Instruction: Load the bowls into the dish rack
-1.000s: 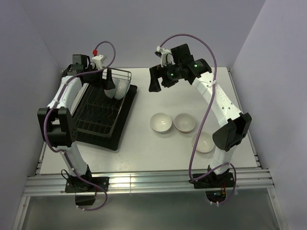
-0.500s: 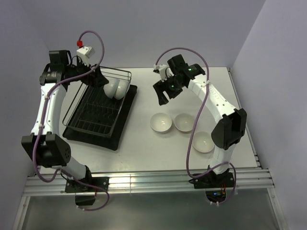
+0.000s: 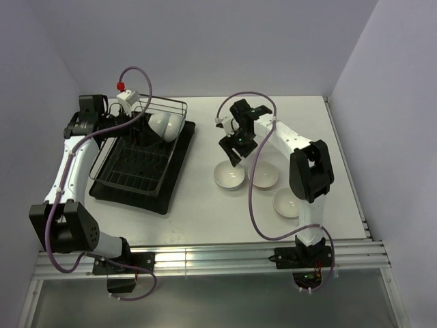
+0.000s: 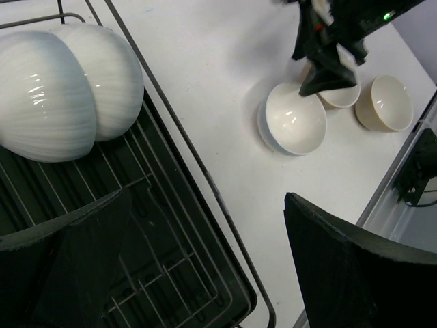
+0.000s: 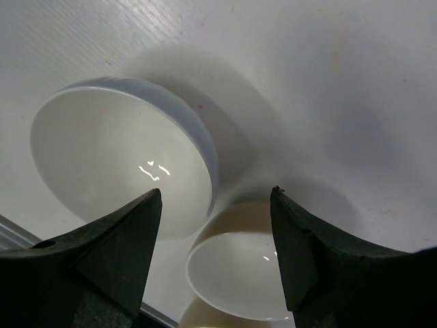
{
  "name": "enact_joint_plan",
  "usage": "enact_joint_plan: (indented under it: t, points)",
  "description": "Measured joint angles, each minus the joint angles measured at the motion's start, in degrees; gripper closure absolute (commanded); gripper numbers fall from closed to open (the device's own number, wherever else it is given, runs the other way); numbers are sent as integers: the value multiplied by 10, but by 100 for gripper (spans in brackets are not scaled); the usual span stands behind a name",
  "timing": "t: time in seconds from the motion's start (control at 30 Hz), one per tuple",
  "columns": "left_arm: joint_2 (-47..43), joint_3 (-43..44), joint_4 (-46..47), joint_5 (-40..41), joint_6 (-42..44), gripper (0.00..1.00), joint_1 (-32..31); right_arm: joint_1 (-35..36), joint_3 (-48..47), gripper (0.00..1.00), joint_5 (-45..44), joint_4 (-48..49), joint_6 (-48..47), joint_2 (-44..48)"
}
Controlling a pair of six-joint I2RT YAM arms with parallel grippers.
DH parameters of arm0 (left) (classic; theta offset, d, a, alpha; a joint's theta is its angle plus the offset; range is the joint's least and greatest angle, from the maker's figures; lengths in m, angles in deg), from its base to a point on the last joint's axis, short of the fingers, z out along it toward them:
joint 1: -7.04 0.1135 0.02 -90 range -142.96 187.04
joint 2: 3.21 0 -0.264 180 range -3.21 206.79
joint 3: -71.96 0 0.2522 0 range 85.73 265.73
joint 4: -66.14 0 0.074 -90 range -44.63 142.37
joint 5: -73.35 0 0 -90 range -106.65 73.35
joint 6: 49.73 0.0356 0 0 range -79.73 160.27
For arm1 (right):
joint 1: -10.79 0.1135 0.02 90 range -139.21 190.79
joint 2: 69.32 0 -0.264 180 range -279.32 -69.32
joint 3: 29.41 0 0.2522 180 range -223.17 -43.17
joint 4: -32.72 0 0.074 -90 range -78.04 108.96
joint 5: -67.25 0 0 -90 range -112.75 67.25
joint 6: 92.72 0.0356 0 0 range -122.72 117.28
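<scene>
The dish rack (image 3: 133, 164) is a dark wire basket on a black tray at the left. Two white bowls (image 3: 166, 125) stand on edge in its far right corner, and show in the left wrist view (image 4: 61, 89). My left gripper (image 3: 138, 131) hangs open and empty over the rack (image 4: 205, 179) beside them. Three bowls sit on the table: left (image 3: 229, 175), middle (image 3: 263, 175), near right (image 3: 287, 203). My right gripper (image 3: 234, 152) is open and empty just above the left bowl (image 5: 123, 164) and the middle bowl (image 5: 239, 273).
The white table (image 3: 273, 123) has purple walls on three sides and a metal rail along the near edge (image 3: 205, 260). The rack's raised wire rim (image 4: 157, 130) lies between my left gripper and the table bowls (image 4: 295, 126).
My right arm swung in and dropped from high above the table to just over the left and middle bowls. My left arm drew back from the two racked bowls.
</scene>
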Motion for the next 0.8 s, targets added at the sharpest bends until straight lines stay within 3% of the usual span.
enact_joint_plan:
  t: [0.17, 0.4, 0.6, 0.7, 0.8]
  points:
    - [-15, -9, 38, 0, -42, 0, 3, 3, 47, 34, -2, 23, -9, -9]
    - [-15, -12, 64, -2, -85, 0, 18, 16, 80, 51, -5, 47, -11, -14]
    - [-15, -22, 82, -1, -101, 0, 19, 26, 80, 75, -8, 60, -11, -14]
    - [-15, -27, 84, -1, -104, 1, 19, 27, 81, 96, -7, 63, -10, -14]
    - [-15, -33, 86, 0, -106, 1, 19, 27, 83, 100, -9, 67, -9, -14]
